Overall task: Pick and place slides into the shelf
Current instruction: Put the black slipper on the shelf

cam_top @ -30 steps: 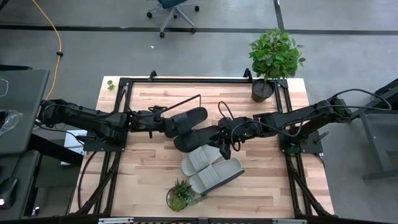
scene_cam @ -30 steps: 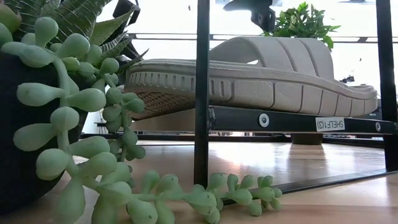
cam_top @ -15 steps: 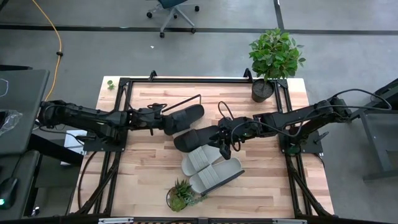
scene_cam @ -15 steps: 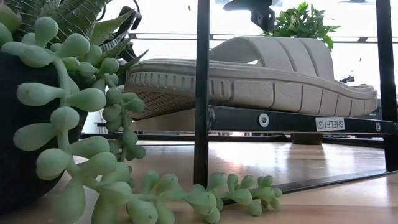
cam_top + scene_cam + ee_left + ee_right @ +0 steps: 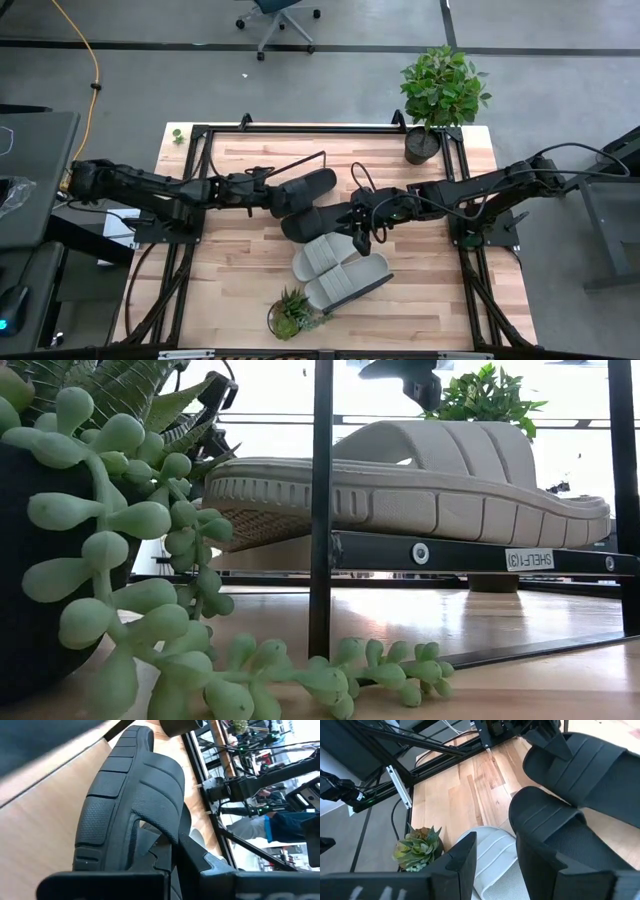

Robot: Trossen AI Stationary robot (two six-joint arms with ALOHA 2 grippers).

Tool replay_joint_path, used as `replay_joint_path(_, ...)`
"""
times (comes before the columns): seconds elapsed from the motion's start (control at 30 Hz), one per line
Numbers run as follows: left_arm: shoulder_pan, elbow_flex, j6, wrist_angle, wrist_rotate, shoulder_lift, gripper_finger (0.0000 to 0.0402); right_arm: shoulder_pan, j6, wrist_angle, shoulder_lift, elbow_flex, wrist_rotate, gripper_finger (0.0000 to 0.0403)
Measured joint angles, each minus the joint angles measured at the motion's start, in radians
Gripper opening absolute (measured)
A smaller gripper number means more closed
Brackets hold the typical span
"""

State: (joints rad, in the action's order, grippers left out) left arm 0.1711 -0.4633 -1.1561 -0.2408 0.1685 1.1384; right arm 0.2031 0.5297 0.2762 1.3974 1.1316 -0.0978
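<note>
Two light grey slides lie side by side on the shelf, whose thin black rod frame shows at its far end. One black slide is held by my left gripper, which is shut on it and reaches in from the table's left. A second black slide lies between it and the grey pair. My right gripper stands at that slide's right end. Its fingers are apart, and only a grey slide shows in the gap between them. My left gripper holds the black slide by its strap's side, near where the strap joins the sole. One finger lies outside the strap and the other reaches into the strap's opening. The fingers come nearly level from the table's left, and the slide sticks out ahead of them. My right gripper has one finger right beside the second black slide's strap. Whether it touches the slide, I cannot tell.
A small succulent pot stands at the near edge, close to the grey slides. A larger potted plant stands at the far right corner. Bare wood lies at the table's left and near right.
</note>
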Motion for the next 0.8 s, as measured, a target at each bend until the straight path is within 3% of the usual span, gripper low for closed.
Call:
replay_joint_path(0.23, 0.000, 0.000, -0.004, -0.091, -0.029, 0.072, 0.0001, 0.000, 0.003, 0.000, 0.000, 0.000, 0.000, 0.0129)
replay_joint_path(0.43, 0.000, -0.001, -0.010, -0.076, -0.028, 0.078, 0.0004, 0.000, 0.004, 0.000, 0.000, 0.000, 0.000, 0.0129)
replay_joint_path(0.8, -0.001, 0.000, -0.009, -0.066, -0.066, 0.079, 0.0108, 0.000, 0.004, 0.000, 0.000, 0.000, -0.002, 0.0129)
